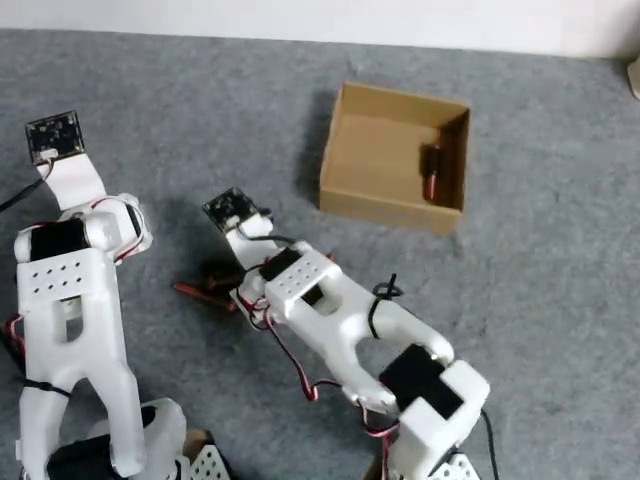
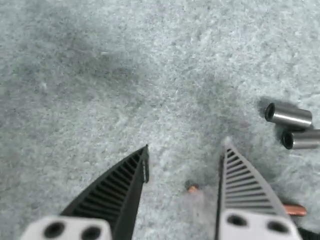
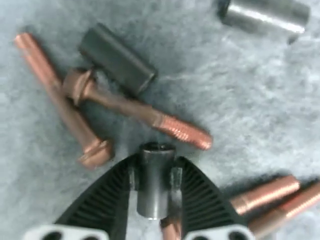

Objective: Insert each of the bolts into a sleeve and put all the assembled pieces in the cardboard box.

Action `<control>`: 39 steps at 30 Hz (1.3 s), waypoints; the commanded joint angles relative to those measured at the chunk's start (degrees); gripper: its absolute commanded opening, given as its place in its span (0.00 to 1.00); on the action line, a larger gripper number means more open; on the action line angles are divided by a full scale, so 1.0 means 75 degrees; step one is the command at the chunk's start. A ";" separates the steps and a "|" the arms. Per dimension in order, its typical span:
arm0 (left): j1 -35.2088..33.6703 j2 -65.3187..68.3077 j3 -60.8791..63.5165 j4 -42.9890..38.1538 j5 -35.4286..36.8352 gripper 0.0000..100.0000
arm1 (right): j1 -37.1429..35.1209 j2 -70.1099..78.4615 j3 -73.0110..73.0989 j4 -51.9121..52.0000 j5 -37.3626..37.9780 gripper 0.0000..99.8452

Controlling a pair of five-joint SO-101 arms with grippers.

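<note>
Held sleeve: a dark steel sleeve point(image 3: 152, 192) is pinched between the jaws of the right gripper point(image 3: 156, 167), its open end pointing away from the wrist.
Loose bolts: two copper bolts lie crossed on the grey carpet just beyond it, a flanged bolt point(image 3: 135, 107) over a longer bolt point(image 3: 60, 100). A pair of bolts point(image 3: 265, 192) lies beside the gripper.
Loose sleeves: a second dark sleeve point(image 3: 117, 60) touches the crossed bolts. A shiny sleeve point(image 3: 265, 12) lies farther off.
Left gripper: the left gripper point(image 2: 186, 147) is spread wide and holds nothing. Two sleeves point(image 2: 289, 115) lie off to one side of it.
Cardboard box: the cardboard box point(image 1: 350, 190) stands well apart from the pile, with one assembled piece point(image 1: 432, 172) against its inner wall.
Step in hand: judged as the pick of a sleeve for the next assembly.
Next move: the free gripper would need to take a bolt by its head end and line the threaded tip up with the sleeve's bore.
</note>
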 commanded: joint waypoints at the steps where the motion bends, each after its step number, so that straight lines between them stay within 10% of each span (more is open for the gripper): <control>1: 0.0428 -0.0006 -0.0346 -0.0141 0.0000 0.22 | 0.0557 -0.1506 0.0193 0.0369 -0.0035 0.00; 20: 0.5327 0.0064 0.0182 0.1078 -0.1465 0.22 | 0.4718 -0.9149 0.4366 0.1635 0.0633 0.00; 39: 0.6394 0.0428 0.2104 -0.1313 -0.0750 0.22 | 0.4905 -1.0286 0.5937 0.1588 0.1196 0.00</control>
